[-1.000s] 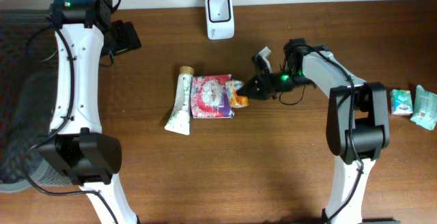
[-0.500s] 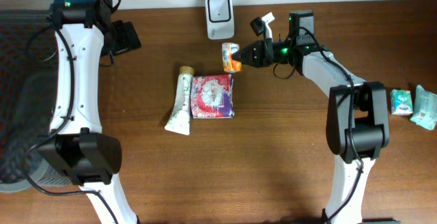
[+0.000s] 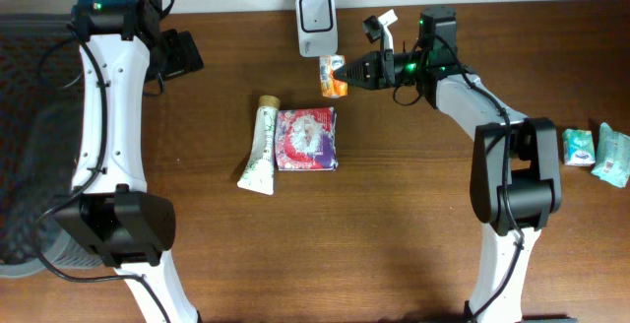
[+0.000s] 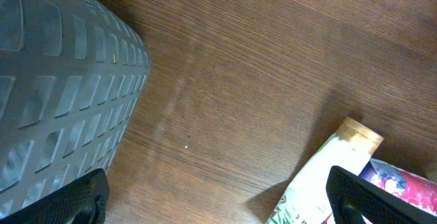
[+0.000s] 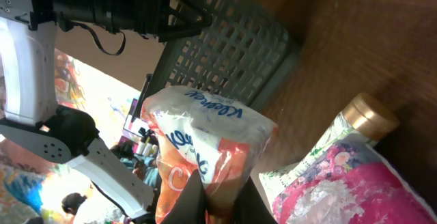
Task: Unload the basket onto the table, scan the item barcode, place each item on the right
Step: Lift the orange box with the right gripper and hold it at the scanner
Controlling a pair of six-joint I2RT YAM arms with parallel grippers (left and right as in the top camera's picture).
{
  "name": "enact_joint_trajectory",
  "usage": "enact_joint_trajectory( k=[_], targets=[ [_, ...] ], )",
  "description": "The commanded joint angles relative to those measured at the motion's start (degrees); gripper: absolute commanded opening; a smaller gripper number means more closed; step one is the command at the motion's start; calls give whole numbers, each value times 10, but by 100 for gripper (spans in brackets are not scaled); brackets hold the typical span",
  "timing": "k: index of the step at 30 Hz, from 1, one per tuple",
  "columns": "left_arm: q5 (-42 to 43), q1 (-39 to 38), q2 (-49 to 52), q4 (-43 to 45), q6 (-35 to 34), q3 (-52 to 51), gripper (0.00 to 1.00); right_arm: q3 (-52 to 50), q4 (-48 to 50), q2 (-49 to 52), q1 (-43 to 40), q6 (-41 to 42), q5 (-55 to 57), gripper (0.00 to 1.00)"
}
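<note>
far left: grey plastic basket (image 3: 18,136) with ribbed, slatted walls, looks rigid. probably the drop bin, parked clear of the work zone. left gripper (image 3: 179,55) hangs over the back left of the table (image 3: 394,225), jaws spread wide with nothing between them. idle, out of the other arm's way. its wrist view shows only wood grain, the basket corner, the tube's cap end and a corner of the red-pink pouch.

centre: tube (image 3: 258,146) lying flat, soft white plastic with green print and a tan cap. it touches the side of a pouch (image 3: 307,138), flat crinkled red-pink glossy film. both just waiting on the wood.

back edge: scanner (image 3: 317,11), white rounded hard shell with a dark window on its face. the item, a small packet (image 3: 335,75), looks lifted just in front and right of the scanner. right gripper (image 3: 349,71) is clamped tight on one end of it. my read: held by the end so most of the wrapper faces the window. wrapper is thin soft film, white with blue lettering and orange, so it will flex and wrinkle. can't see the barcode.

far right: two small tissue packs (image 3: 579,147), pale teal film, side by side.
</note>
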Motion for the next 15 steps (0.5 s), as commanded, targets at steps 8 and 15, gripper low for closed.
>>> enact_joint_trajectory(
  k=[8, 15],
  targets=[
    [2, -1, -14, 1, -6, 3, 99, 5, 1, 2, 0, 28, 12, 4],
    [2, -1, -14, 1, -6, 3, 99, 5, -89, -13, 31, 124, 257, 4]
  ],
)
